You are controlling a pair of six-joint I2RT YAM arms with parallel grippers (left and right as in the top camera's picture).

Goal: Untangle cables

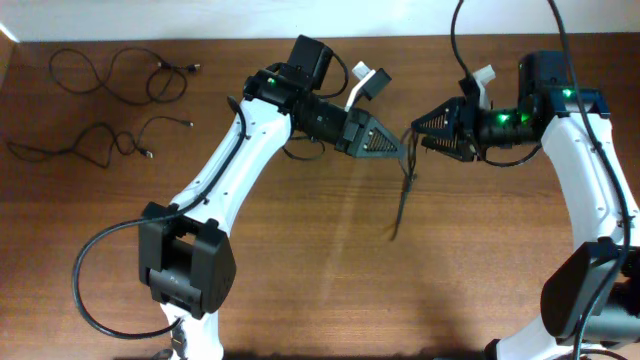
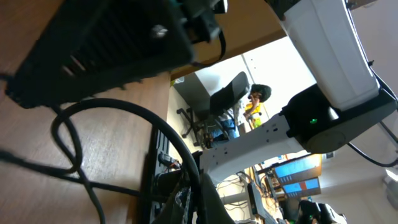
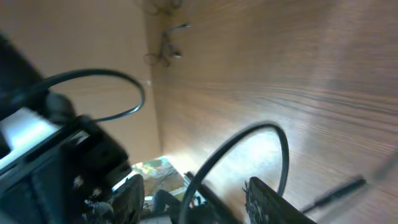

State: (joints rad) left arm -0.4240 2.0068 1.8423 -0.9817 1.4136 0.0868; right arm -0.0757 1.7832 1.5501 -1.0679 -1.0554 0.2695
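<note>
One thin black cable (image 1: pixel 404 192) hangs between my two grippers at the table's middle top, and its free end dangles above the wood. My left gripper (image 1: pixel 393 146) is shut on this cable. In the left wrist view the cable (image 2: pixel 118 104) loops over the wood and runs into the jaws (image 2: pixel 202 202). My right gripper (image 1: pixel 421 128) faces the left one, close to it. In the right wrist view its fingers (image 3: pixel 196 202) stand wide apart, and the cable (image 3: pixel 249 129) arches between them with a plug end (image 3: pixel 339 188) hanging above the wood.
Two other thin cables lie apart at the far left: one at the top (image 1: pixel 110 72), one below it (image 1: pixel 80 146). They show small at the top of the right wrist view (image 3: pixel 165 50). The table's back edge runs just behind both arms.
</note>
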